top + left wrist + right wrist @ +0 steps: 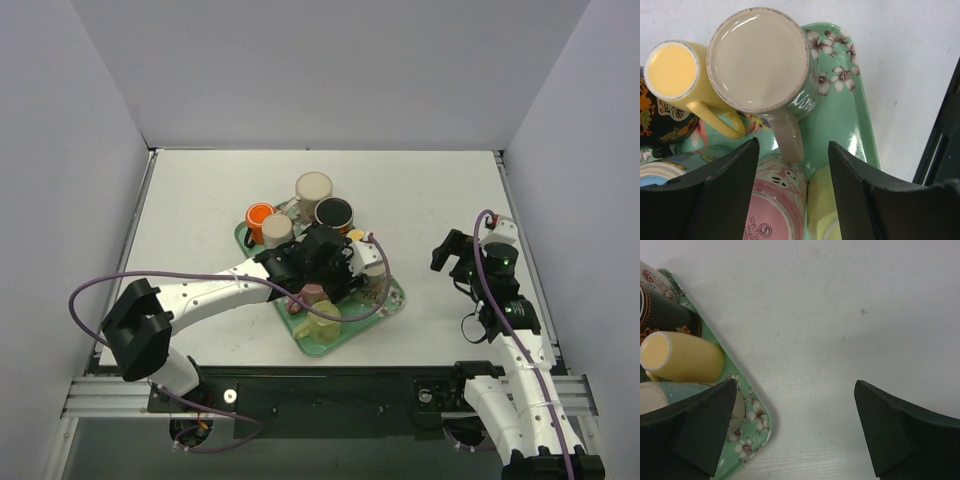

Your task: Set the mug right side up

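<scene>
The mug point(759, 59) sits base-up by the tray's point(860, 115) right rim. The left gripper point(792, 147) hangs open astride its handle point(787, 135). Closing here could pinch the pink mug point(775, 205) beneath instead. The right gripper point(795, 385) is open over bare table.

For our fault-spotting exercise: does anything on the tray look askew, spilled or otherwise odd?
Yes. On the green tray, the large mug stands upside down, beige base facing up, handle pointing at the left gripper. The yellow mug beside it is inverted too. No spill or damage shows.
</scene>
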`<state>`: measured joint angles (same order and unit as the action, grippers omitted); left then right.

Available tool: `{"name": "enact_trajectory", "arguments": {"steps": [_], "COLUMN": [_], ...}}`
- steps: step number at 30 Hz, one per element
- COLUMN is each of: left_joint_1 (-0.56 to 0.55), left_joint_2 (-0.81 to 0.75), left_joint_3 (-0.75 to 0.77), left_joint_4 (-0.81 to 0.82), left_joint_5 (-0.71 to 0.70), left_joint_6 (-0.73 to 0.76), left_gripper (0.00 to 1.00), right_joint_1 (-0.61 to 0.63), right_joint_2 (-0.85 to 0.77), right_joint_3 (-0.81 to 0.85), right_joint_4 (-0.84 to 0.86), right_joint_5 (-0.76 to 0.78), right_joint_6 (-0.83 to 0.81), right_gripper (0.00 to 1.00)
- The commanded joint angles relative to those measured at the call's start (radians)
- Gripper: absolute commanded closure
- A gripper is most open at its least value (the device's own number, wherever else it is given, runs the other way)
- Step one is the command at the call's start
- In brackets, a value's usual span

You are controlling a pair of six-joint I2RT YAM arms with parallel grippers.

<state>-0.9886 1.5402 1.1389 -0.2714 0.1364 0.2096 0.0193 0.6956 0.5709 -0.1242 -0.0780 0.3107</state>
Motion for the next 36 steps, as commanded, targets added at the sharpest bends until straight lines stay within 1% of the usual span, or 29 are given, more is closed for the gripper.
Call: {"name": "enact_trajectory", "arguments": {"steps": [1,5,11,13,15,16,17,18,19,20,22,23,26,27,28,29,30,31,32,34,35,36], "left_joint_1": [0.002,0.004,0.010,0.014,0.018,0.018,0.019,0.021,0.022,0.025,0.034,0.036,0.079,0.094,0.125,0.140,0.174,0.192,0.223,0.261,0.284,0.294], "left_joint_2": [0.020,0.070,0.130,0.146,0.153,0.162,0.166,0.173,0.175,0.178,0.179,0.176,0.155,0.137,0.129,0.114,0.106,0.101,0.101,0.107,0.109,0.107], "left_joint_3": [-0.021,-0.045,-0.050,-0.048,-0.053,-0.054,-0.056,-0.057,-0.054,-0.056,-0.053,-0.048,-0.039,-0.018,-0.001,0.040,0.065,0.114,0.137,0.212,0.225,0.234], "left_joint_4": [0.078,0.116,0.173,0.179,0.189,0.189,0.192,0.192,0.186,0.186,0.182,0.189,0.210,0.201,0.174,0.160,0.131,0.117,0.083,0.042,0.040,0.050], "left_joint_5": [-0.012,-0.017,-0.031,-0.029,-0.020,-0.018,-0.011,-0.005,0.000,0.003,0.022,0.023,0.069,0.095,0.159,0.192,0.263,0.299,0.363,0.425,0.454,0.506], "left_joint_6": [-0.004,-0.009,-0.032,-0.036,-0.042,-0.045,-0.050,-0.050,-0.053,-0.055,-0.061,-0.074,-0.120,-0.154,-0.168,-0.203,-0.241,-0.283,-0.300,-0.372,-0.392,-0.439], "left_gripper": [0.33,0.35,0.43,0.50,0.59,0.61,0.66,0.68,0.76,0.80,0.97,1.00,1.00,1.00,1.00,1.00,1.00,1.00,1.00,1.00,1.00,1.00], "right_joint_1": [0.002,0.002,0.002,0.002,0.002,0.001,0.004,0.002,0.002,0.004,0.004,0.002,0.002,0.004,0.004,0.004,0.002,0.002,0.004,0.002,0.002,0.002], "right_joint_2": [-0.011,-0.008,-0.007,-0.007,-0.010,-0.010,-0.011,-0.015,-0.013,-0.018,-0.021,-0.022,-0.025,-0.028,-0.034,-0.038,-0.045,-0.065,-0.073,-0.109,-0.134,-0.149], "right_joint_3": [-0.012,-0.020,-0.022,-0.022,-0.023,-0.025,-0.025,-0.028,-0.028,-0.028,-0.025,-0.023,0.006,0.020,0.049,0.063,0.084,0.093,0.104,0.112,0.112,0.106], "right_joint_4": [0.009,0.021,0.023,0.024,0.024,0.023,0.024,0.023,0.021,0.020,0.015,0.009,-0.029,-0.073,-0.098,-0.144,-0.162,-0.184,-0.190,-0.190,-0.183,-0.157], "right_joint_5": [0.011,0.006,-0.005,-0.014,-0.022,-0.020,-0.022,-0.025,-0.028,-0.028,-0.035,-0.036,-0.036,-0.037,-0.048,-0.066,-0.103,-0.121,-0.164,-0.212,-0.223,-0.253], "right_joint_6": [0.004,0.004,0.007,0.008,0.011,0.013,0.014,0.018,0.019,0.022,0.024,0.028,0.045,0.057,0.062,0.071,0.079,0.099,0.109,0.189,0.215,0.276], "right_gripper": [0.00,0.00,0.00,0.00,0.00,0.00,0.00,0.00,0.00,0.00,0.00,0.00,0.00,0.00,0.00,0.00,0.00,0.00,0.00,0.00,0.00,0.00]}}
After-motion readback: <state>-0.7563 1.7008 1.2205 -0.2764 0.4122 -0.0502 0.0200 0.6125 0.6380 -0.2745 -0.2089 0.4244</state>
